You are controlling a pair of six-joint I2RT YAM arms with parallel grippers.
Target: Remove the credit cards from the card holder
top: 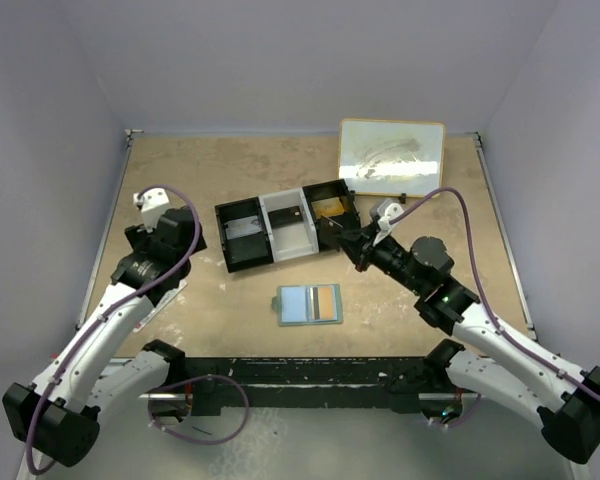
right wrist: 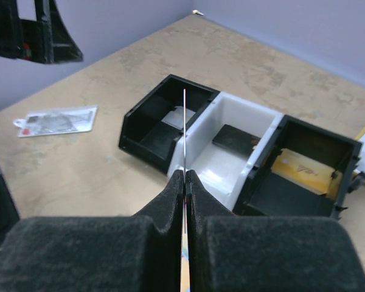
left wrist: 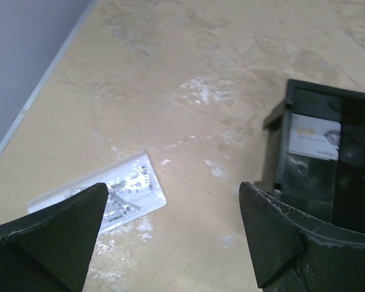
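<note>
Card removal: one card (right wrist: 184, 131) clamped edge-on in the right gripper (right wrist: 185, 176)
Card is held beside the tray (right wrist: 143, 148) — the wallet (top: 309, 303) is laid open on the table (top: 180, 170); left gripper (left wrist: 173, 191) is spread wide, empty.

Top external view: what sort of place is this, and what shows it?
Probably a robot test cell: a left arm and right arm bolted at the table's near edge, plain walls boxing it in, and a few staged props, such as the card holder and a three-compartment tray.
</note>
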